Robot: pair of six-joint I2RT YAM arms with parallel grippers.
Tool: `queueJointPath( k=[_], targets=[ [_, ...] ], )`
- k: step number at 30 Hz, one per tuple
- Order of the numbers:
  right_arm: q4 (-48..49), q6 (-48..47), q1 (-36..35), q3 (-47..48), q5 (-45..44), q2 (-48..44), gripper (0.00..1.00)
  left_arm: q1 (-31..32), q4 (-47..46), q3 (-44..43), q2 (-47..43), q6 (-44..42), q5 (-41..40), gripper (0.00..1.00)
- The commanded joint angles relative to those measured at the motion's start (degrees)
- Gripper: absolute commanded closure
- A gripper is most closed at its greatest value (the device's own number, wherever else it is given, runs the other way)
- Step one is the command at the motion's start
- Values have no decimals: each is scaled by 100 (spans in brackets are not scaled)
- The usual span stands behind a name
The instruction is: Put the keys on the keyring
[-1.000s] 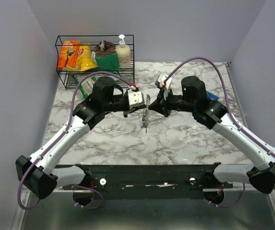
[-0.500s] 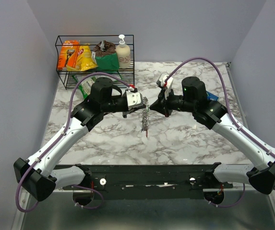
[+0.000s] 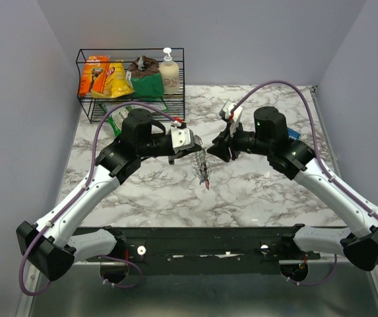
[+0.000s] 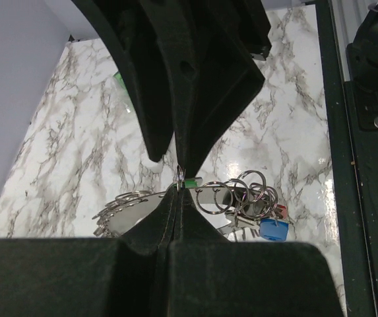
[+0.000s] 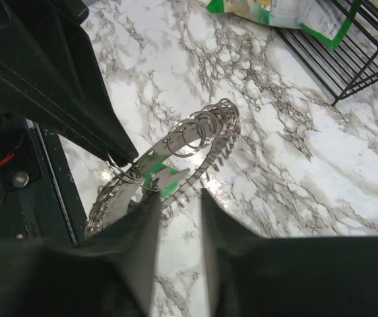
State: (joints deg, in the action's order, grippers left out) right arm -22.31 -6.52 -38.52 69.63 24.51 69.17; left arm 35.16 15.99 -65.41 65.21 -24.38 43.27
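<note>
**Two claws, one bunch of keys in mid-air**

We can't read any writing on the packets (image 3: 106,78) in the rack (image 3: 175,99). Left gripper (image 4: 177,175) is pinched tight on the keyring (image 3: 204,170), which hangs mid-frame with a blue key (image 4: 272,229) among its rings. Right gripper (image 5: 179,193) is just beside it, narrowly parted and holding nothing. The bunch hangs a little differently than a second ago.

Left arm (image 3: 83,198) and right arm (image 3: 334,195): white shells, black joints, purple cables (image 3: 99,142). Left claw (image 4: 177,177) and right claw (image 5: 177,195) are matte black.

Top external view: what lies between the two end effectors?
Only the keyring, hanging from the left end effector, beside the right end effector; the top external view shows it.
</note>
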Motion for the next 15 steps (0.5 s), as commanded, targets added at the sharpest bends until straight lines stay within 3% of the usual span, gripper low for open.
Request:
queueJointPath(
  k=[1,2,8,15],
  targets=[
    [147,-164,38,-151,-463,-342,46,44,-307,-16,-175,74,305,100],
    [156,-200,38,-186,-526,-464,35,44,-316,-16,-184,65,305,100],
    [376,-472,64,-379,-518,-948,1,35,-351,2,-167,83,375,100],
    [517,-455,354,-345,492,-1230,0,35,-474,45,-175,109,507,100]
  ],
)
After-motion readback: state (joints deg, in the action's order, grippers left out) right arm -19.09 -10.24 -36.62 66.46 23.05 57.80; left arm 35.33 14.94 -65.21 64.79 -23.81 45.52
